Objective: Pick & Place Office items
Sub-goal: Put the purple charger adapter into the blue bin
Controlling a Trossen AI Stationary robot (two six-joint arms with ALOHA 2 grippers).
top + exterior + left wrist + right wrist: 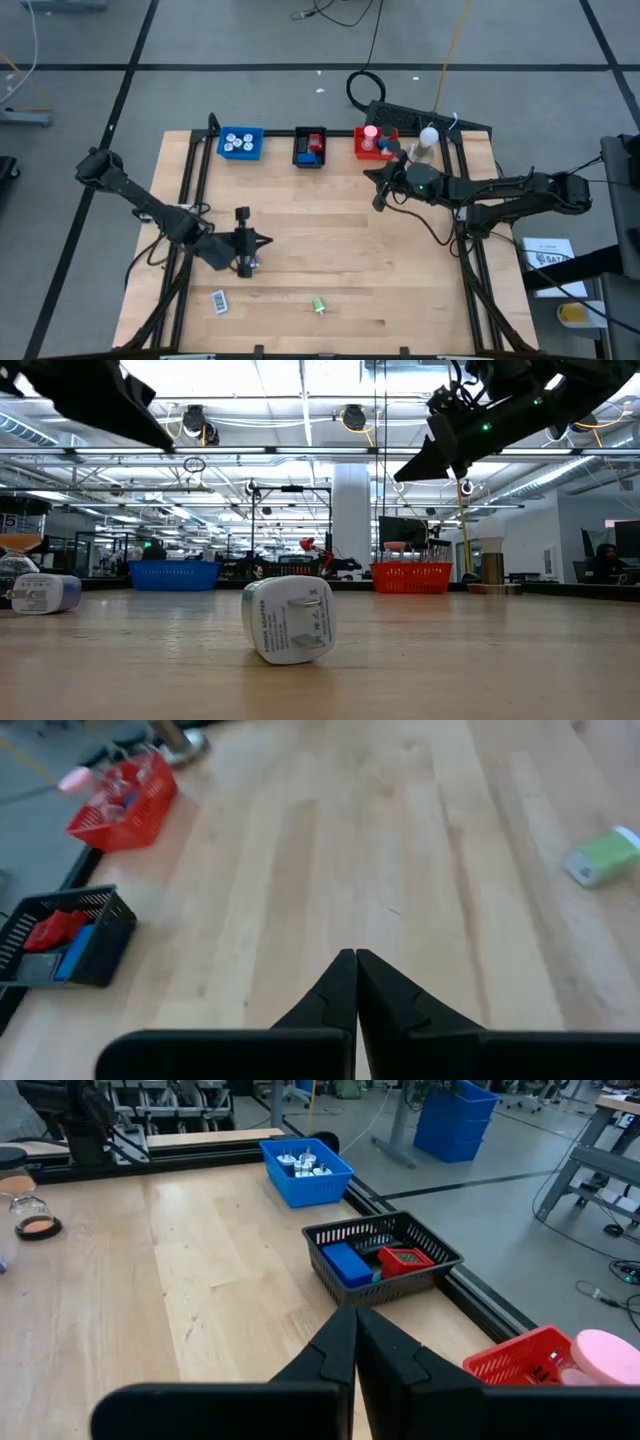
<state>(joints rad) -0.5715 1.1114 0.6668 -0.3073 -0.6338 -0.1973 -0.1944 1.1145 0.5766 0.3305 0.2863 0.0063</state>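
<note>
Both grippers hang above the wooden table, shut and holding nothing. My left gripper (264,240) (355,965) is over the table's left middle, with a small purple item (249,263) lying on the wood just beside it. A white labelled item (219,300) and a green-and-white item (319,305) (604,857) lie near the front edge. The low view shows a white plug adapter (290,620) lying on the wood. My right gripper (379,198) (353,1320) hovers near the red tray (375,142).
Three trays stand along the far edge: blue (240,142) with white items, black (310,147) (385,1265) with blue and red items, and red (535,1360) with a pink cylinder (605,1355). A white ball-topped stand (428,138) is beside the red tray. Bare wood lies between the arms.
</note>
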